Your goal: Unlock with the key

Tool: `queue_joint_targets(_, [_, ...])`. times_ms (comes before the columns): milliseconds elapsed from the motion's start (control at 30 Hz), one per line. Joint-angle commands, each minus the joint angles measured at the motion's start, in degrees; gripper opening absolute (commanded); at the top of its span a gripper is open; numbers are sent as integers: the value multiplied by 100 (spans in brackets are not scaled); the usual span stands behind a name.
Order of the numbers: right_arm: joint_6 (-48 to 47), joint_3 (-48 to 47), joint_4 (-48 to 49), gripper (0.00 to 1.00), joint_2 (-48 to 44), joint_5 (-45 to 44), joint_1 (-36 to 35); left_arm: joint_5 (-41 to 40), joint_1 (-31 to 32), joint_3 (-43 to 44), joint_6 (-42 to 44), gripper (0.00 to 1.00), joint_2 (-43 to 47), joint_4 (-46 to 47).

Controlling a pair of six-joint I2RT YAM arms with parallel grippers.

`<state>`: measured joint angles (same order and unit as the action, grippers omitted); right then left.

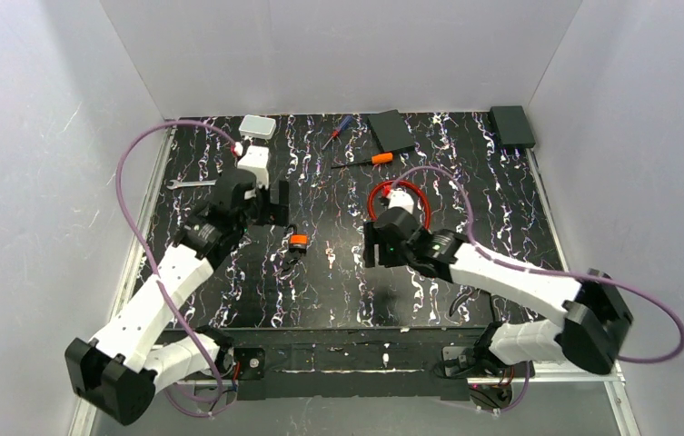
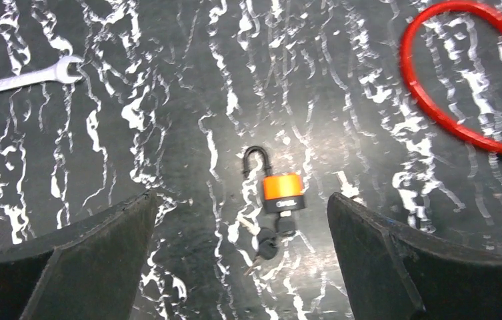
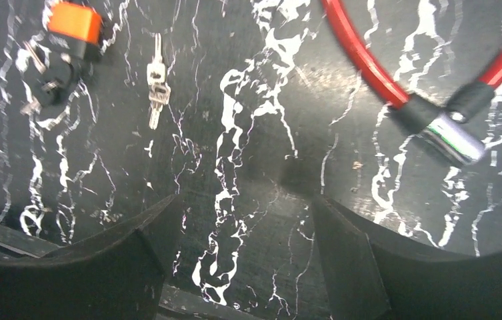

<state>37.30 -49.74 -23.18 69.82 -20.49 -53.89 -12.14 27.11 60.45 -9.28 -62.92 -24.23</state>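
Note:
An orange-and-black padlock [image 2: 283, 192] [image 1: 298, 242] lies flat on the marbled black table, its thin black shackle [image 2: 255, 160] pointing away. A black-headed key [image 2: 287, 225] sits in its underside, and more black-headed keys [image 2: 267, 248] hang from the same ring. My left gripper [image 2: 241, 200] [image 1: 270, 207] hovers open above the table; the padlock and keys lie on the table between its fingers [image 2: 101, 247], touching neither. My right gripper [image 3: 247, 200] [image 1: 374, 245] is open over bare table to the right of the padlock [image 3: 75, 23], holding nothing.
Two loose silver keys [image 3: 157, 83] lie right of the padlock. A red cable lock [image 3: 368, 60] [image 1: 399, 204] lies coiled behind the right gripper. At the back left are a wrench [image 2: 21, 79] and a white box [image 1: 257, 126]; an orange-handled screwdriver [image 1: 370, 160] and a black box [image 1: 511, 125] lie to their right.

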Motion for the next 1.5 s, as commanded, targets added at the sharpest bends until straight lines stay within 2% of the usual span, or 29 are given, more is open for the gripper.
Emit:
queue_joint_targets(0, [-194, -623, 360, 79, 834, 188, -174, -547, -22, -1184, 572, 98, 535, 595])
queue_joint_targets(67, [-236, -925, 398, 78, 1280, 190, -220, -493, -13, -1013, 512, 96, 600, 407])
queue_joint_targets(267, [-440, -2027, 113, 75, 2695, -7, -437, -1177, -13, -953, 473, 90, 581, 375])
queue_joint_targets(500, [-590, -3152, -366, 74, 3868, -279, -617, -1412, -13, -997, 397, 89, 897, 416])
queue_joint_targets(800, [-707, -4041, -786, 68, 4785, -613, -750, -1348, -9, -1009, 436, 88, 1066, 437])
queue_joint_targets(1033, [-711, -4065, -981, 61, 5004, -970, -768, -1276, -13, -1017, 453, 88, 1104, 437])
queue_joint_targets(1233, [-711, -3752, -756, 30, 5054, -742, -764, -1240, -13, -1023, 462, 87, 1114, 445])
queue_joint_targets(1367, [-727, -3375, -284, 13, 4995, -342, -764, -1221, -13, -1026, 471, 87, 1106, 445])
queue_joint_targets(1433, [-789, -3189, -46, 1, 4972, -162, -763, -1214, -13, -1034, 484, 87, 1098, 445])
queue_joint_targets(1467, [-806, -3145, 13, 1, 4960, -120, -762, -1200, -13, -1046, 487, 87, 1104, 457])
